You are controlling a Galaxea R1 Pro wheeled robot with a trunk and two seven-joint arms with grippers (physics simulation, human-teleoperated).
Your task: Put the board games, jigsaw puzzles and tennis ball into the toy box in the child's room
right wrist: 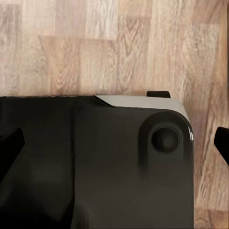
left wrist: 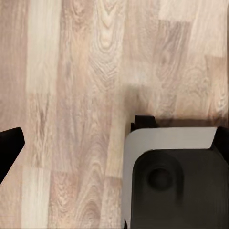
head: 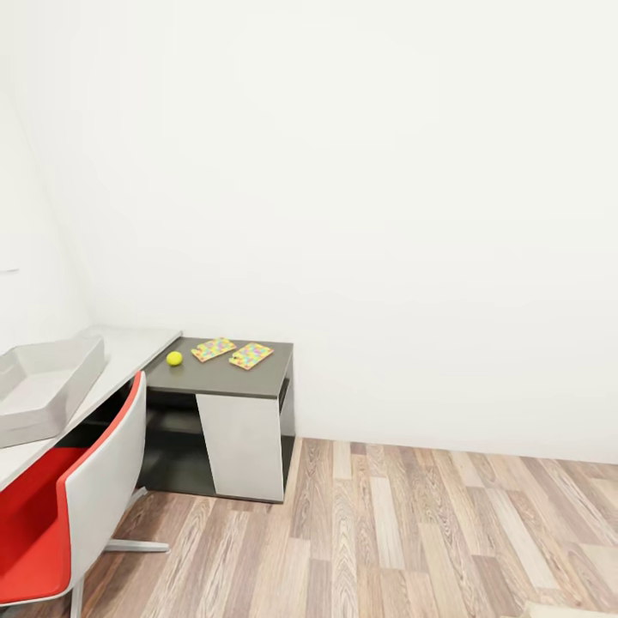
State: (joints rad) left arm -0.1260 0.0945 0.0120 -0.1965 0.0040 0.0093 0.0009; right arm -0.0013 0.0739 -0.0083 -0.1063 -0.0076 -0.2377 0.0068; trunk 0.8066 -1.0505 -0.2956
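Both grippers, fingers spread and empty, hung over the robot's base (right wrist: 95, 167); red chair (head: 51, 506) fronted the table (head: 129, 352)

Plain white walls (head: 386, 172), wood-plank floor (head: 412, 532), red-and-white chair (head: 81, 498)

A yellow-green tennis ball (head: 174, 359) and two jigsaw puzzles (head: 214, 348) (head: 251, 355) patterned in yellow, cyan, pink and orange are being shown on the table's dark grey section (head: 257, 378), beside a red-and-white chair (head: 81, 493).
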